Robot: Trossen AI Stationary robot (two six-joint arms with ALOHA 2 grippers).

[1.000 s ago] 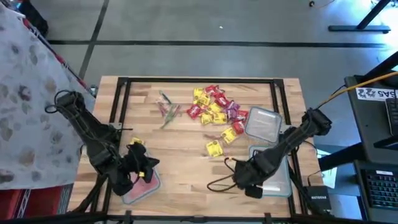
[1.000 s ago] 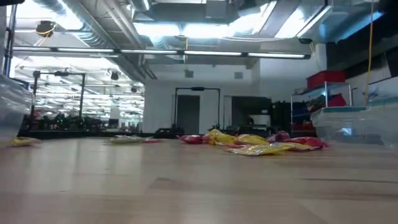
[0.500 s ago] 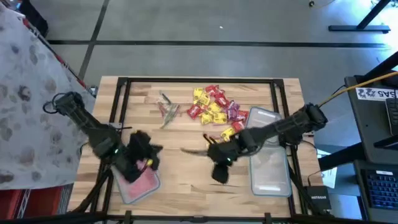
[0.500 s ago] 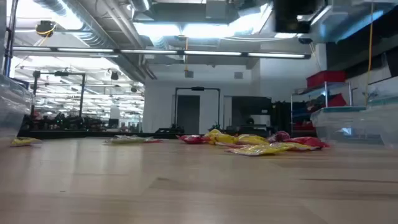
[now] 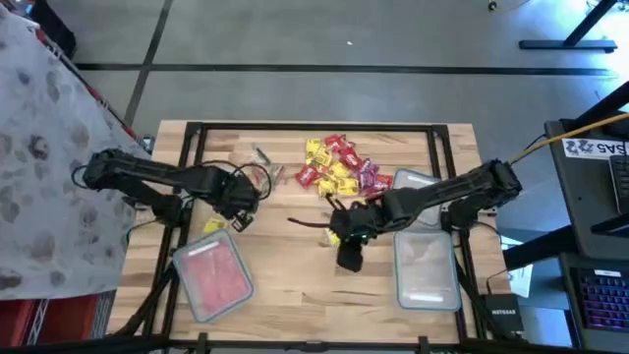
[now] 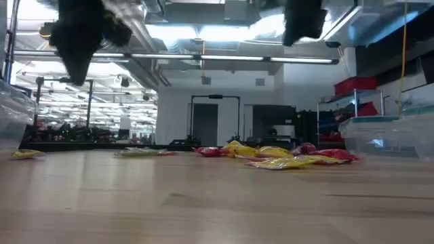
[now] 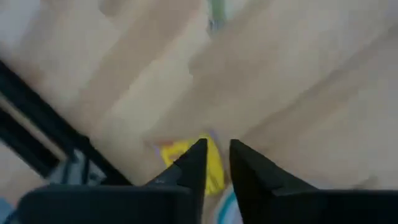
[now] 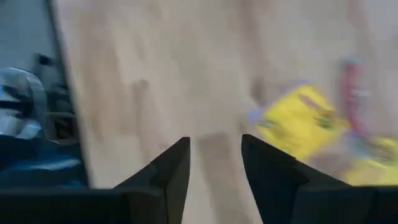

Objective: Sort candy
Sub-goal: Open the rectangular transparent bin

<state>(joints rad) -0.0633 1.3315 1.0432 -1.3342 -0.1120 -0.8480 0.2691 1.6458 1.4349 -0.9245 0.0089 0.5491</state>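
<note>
A wooden table (image 5: 295, 265) seen from above held a heap of candy (image 5: 339, 169), red, yellow and purple wrapped pieces, toward its far middle. Both dark arms reached in over the table.

The right gripper (image 5: 339, 228) hung above the table's middle, and the candy heap lay just beyond it, farther from the robot. In the right wrist view its two fingers (image 8: 171, 171) stood a little apart with nothing between them, and a yellow candy (image 8: 303, 122) lay on the wood just ahead and off to one side. A clear empty container (image 5: 427, 268) sat close beside this gripper, on the outer right side of the table.

The left gripper (image 5: 244, 190) hung over the left half of the table, with the heap well off to its right. In the left wrist view its fingers (image 7: 194, 165) were nearly together, a narrow gap between them, gripping nothing. A single yellow piece (image 5: 213, 225) lay just below and nearer the robot than this gripper. A container with pink contents (image 5: 212, 280) sat nearer still to the robot. Two greenish, silvery wrappers (image 5: 263, 167) lay just beyond the left gripper.
</note>
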